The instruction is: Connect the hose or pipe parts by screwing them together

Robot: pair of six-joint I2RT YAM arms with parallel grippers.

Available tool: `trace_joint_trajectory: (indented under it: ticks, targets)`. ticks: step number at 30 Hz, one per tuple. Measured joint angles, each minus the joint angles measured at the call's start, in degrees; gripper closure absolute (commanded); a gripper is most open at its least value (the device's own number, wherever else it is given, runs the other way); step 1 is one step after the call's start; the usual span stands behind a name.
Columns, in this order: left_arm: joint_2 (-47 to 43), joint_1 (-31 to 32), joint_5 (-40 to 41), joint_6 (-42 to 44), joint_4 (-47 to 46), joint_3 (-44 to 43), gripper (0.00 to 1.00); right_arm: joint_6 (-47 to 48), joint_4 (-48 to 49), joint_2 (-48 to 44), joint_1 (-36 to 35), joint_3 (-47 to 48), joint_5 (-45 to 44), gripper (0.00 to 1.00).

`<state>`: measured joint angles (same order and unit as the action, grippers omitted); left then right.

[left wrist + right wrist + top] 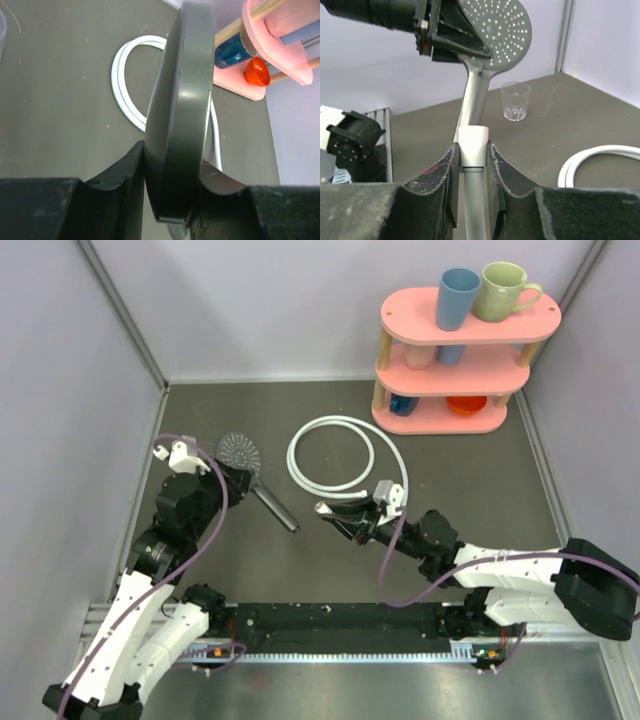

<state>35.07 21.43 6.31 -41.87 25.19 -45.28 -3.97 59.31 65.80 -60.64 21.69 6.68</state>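
The dark grey shower head (238,449) is tilted up at the left, its handle (275,506) slanting toward the middle. My left gripper (240,470) is shut on the head's rim (182,110), which stands edge-on between the jaws (172,185). The white hose (330,455) lies in a loop behind. My right gripper (332,513) is shut on the hose's end fitting (473,145), a pale sleeve pinched between the pads (472,160). That fitting (322,508) points at the handle's free end, a short gap away. The head's perforated face (497,27) faces the right wrist camera.
A pink three-tier shelf (465,360) with mugs and small items stands at the back right. A small clear cup (515,101) sits on the table beyond the handle. Pale lavender walls close the left, back and right sides. A black rail (340,625) runs along the near edge.
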Motion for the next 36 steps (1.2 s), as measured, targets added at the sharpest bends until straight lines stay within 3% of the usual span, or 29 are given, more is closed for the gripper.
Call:
trace_joint_trajectory:
  ticks: [14, 24, 36]
  targets:
    - [0.7, 0.0, -0.2, -0.5, 0.0, 0.6, 1.00, -6.6, 12.4, 2.6, 0.0, -3.0, -2.4, 1.00]
    - [-2.0, -0.3, 4.5, -1.0, -0.9, -2.8, 1.00, -5.7, 9.6, 2.8, 0.0, -3.3, -2.6, 1.00]
    - [-10.2, -0.3, -1.5, -6.3, -12.7, -0.8, 1.00, 0.0, -0.9, 2.2, -1.2, 1.9, -2.6, 1.00]
